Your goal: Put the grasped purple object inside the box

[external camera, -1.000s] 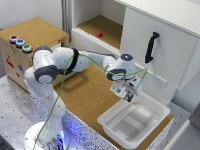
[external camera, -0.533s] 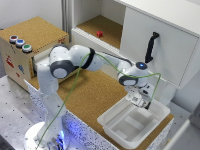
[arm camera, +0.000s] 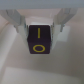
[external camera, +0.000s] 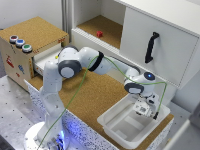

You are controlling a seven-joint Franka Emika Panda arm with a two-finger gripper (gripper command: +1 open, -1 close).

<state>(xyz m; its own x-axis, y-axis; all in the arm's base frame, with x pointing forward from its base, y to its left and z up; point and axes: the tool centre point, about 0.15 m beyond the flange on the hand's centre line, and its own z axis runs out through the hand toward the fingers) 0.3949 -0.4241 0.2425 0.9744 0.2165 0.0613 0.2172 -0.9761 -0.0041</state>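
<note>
End effector at lower right of the exterior view, above the white box, fingers clenched on the purple object with yellow markings

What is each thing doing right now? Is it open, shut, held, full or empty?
gripper: shut on the purple object, above the box.
purple object: held between the jaws, off the box floor.
box: open on top, nothing seen lying in it.
cupboard door: slid open to the right.
drawer: pulled out.
red piece: lying on the open shelf.
</note>
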